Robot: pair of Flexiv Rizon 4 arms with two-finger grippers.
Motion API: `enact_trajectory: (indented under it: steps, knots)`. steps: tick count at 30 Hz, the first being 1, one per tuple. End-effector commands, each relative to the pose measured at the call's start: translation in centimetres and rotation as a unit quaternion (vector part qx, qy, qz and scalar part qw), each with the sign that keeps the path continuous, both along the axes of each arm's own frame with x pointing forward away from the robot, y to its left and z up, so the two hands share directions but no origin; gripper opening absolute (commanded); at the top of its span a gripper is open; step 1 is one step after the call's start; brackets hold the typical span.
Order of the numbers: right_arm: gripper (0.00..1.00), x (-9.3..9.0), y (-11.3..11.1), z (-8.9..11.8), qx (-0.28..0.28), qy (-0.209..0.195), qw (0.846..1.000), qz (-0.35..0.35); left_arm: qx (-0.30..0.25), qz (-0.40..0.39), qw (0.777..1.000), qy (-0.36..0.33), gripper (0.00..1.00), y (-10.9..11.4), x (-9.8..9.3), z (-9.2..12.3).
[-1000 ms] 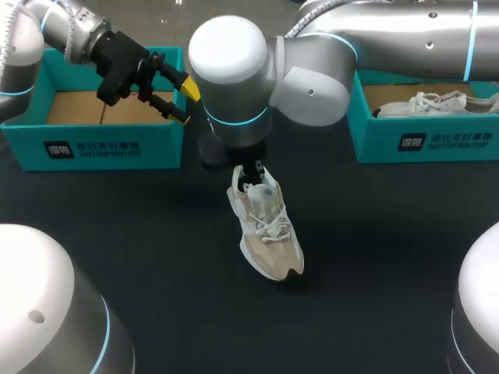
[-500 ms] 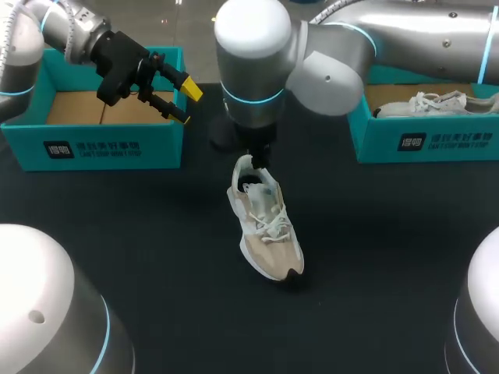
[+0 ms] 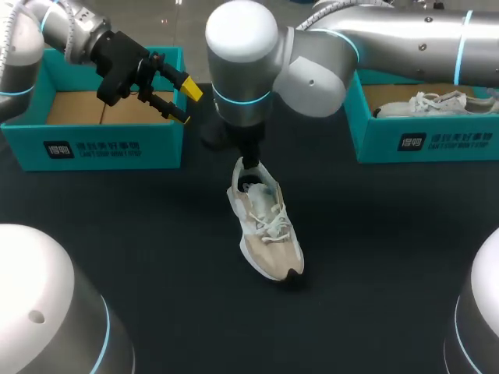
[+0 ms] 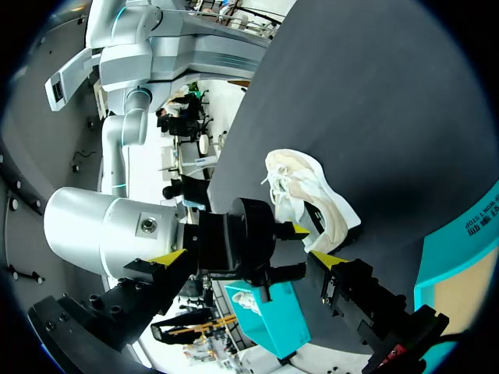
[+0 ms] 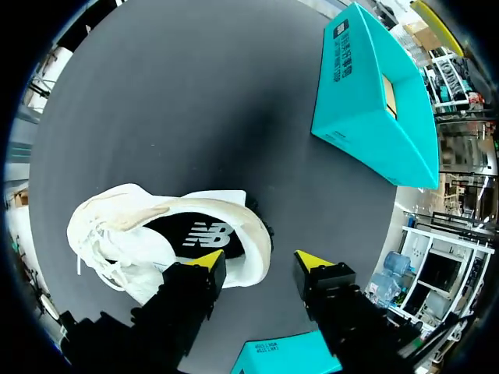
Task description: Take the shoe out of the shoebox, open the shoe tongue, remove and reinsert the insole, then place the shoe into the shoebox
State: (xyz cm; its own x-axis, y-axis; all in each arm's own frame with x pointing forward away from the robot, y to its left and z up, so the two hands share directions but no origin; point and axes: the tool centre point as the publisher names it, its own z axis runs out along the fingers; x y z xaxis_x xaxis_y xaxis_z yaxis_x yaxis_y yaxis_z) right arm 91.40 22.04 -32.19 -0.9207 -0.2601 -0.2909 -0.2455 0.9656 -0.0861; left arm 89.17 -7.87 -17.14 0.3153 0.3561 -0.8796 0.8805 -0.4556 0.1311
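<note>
Because the shoe (image 3: 265, 230) stands out on the dark bench (image 3: 156, 257), toe toward me, the first step looks done. It is cream and tan with white laces. A dark insole (image 5: 199, 234) lies inside it, so I cannot tell if that step is over. At its heel hangs the right claw (image 5: 261, 262), wide and holding nothing. Farther off, the left claw (image 3: 185, 103) is wide and bare above the empty teal shoebox (image 3: 93, 148), where I guess the shoe goes last.
</note>
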Motion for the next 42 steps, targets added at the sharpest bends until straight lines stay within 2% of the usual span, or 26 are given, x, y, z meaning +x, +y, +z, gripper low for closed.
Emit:
enact_trajectory:
  steps: [1,7,9,16,23,26,27,29,30,31,32,33,38,42]
  knots:
    - [0.62,0.9,1.0,-1.4,-0.013,0.009,1.000,0.004,0.002,-0.001,1.000,-0.001,1.00,0.0,0.0,0.0]
    - [0.69,1.3,0.8,-3.0,-0.021,0.017,1.000,0.008,0.002,-0.001,1.000,-0.001,1.00,0.0,0.0,0.0]
    - [0.65,1.6,0.6,-3.6,-0.020,0.019,1.000,0.006,0.002,-0.001,1.000,-0.001,1.00,0.0,0.0,0.0]
    - [0.71,2.0,0.1,-5.4,-0.026,0.022,0.999,-0.005,0.002,-0.001,1.000,-0.001,1.00,0.0,0.0,0.0]
    - [0.71,2.4,-0.2,-6.5,-0.026,0.028,0.999,-0.013,0.002,-0.001,1.000,-0.001,1.00,0.0,0.0,0.0]
    - [0.62,2.3,-0.3,-6.8,-0.029,0.031,0.999,-0.018,0.002,-0.001,1.000,-0.001,1.00,0.0,0.0,0.0]
    - [0.49,2.3,-0.4,-6.9,-0.030,0.032,0.999,-0.020,0.002,-0.001,1.000,-0.001,1.00,0.0,0.0,0.0]
    - [0.41,2.3,-0.6,-7.0,-0.032,0.033,0.999,-0.023,0.002,-0.001,1.000,-0.001,1.00,0.0,0.0,0.0]
    - [0.31,2.3,-0.7,-7.1,-0.034,0.033,0.999,-0.025,0.002,-0.001,1.000,-0.001,1.00,0.0,0.0,0.0]
    - [0.25,2.2,-0.8,-7.1,-0.036,0.034,0.998,-0.027,0.002,-0.001,1.000,-0.001,1.00,0.0,0.0,0.0]
    - [0.09,2.2,-1.0,-7.1,-0.040,0.033,0.998,-0.032,0.002,-0.001,1.000,-0.001,1.00,0.0,0.0,0.0]
    - [0.00,2.2,-1.2,-7.1,-0.040,0.033,0.998,-0.036,0.002,-0.001,1.000,-0.001,1.00,0.0,0.0,0.0]
    - [0.00,2.1,-2.0,-7.1,-0.042,0.031,0.997,-0.059,0.002,-0.001,1.000,-0.001,1.00,0.0,0.0,0.0]
    - [0.00,2.0,-2.6,-6.0,-0.046,0.029,0.996,-0.065,0.002,-0.001,1.000,-0.001,1.00,0.0,0.0,0.0]
